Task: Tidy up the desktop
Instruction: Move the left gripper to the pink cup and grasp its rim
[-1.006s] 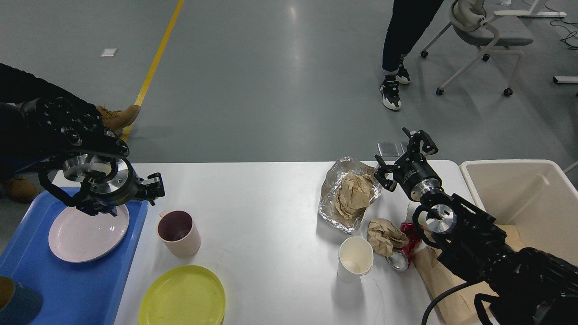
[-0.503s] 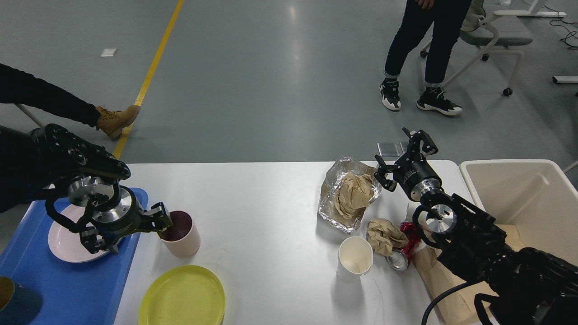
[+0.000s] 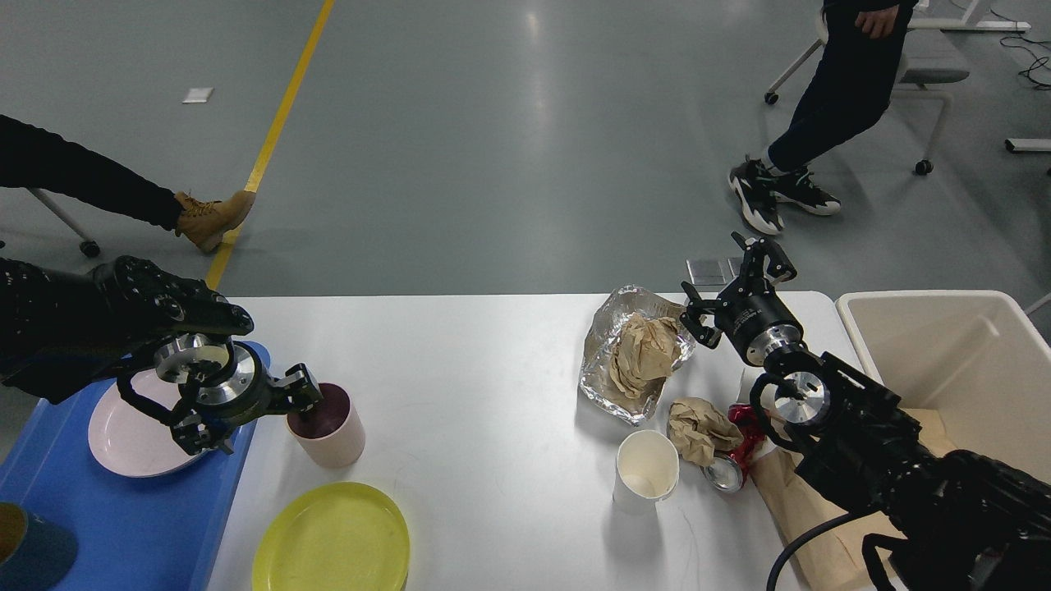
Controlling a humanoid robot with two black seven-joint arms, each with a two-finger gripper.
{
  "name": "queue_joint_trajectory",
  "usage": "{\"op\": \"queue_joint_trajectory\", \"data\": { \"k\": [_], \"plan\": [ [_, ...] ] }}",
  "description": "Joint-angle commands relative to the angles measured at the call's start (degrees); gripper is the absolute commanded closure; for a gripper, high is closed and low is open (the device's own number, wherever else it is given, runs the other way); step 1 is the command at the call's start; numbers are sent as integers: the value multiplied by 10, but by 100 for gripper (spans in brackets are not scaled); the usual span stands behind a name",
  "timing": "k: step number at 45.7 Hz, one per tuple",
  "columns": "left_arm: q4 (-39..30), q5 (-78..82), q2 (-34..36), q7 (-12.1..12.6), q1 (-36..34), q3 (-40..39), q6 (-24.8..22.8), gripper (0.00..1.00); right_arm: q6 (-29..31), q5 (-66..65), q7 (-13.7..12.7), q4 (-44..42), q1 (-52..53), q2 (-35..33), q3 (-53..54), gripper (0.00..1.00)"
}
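A: Where is the left hand (image 3: 300, 391)?
B: At the pink mug's (image 3: 326, 424) left rim, one finger seemingly inside, one outside; whether it pinches yet, I cannot tell.
A: And the mug?
B: Upright on the white surface (image 3: 476, 369), just right of the blue tray (image 3: 123, 501).
A: The right hand (image 3: 739, 279)?
B: Spread, well right of the mug, beside the foil (image 3: 608, 361). The left is nearer.
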Motion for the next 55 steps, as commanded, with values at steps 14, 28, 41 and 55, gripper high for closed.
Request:
{"op": "queue_joint_trajectory", "data": {
  "k": [14,28,41,55],
  "plan": [
    [27,0,-17,3,34,-13,19,7,0,0,0,0,0,0,0,0],
    [56,0,-23,7,65,-14,21,8,0,0,0,0,0,0,0,0],
    [62,0,-27,7,74,-28,25,15,0,0,0,0,0,0,-1,0],
    [77,12,-27,7,90,-47,24,25,0,0,0,0,0,0,0,0]
  ]
}}
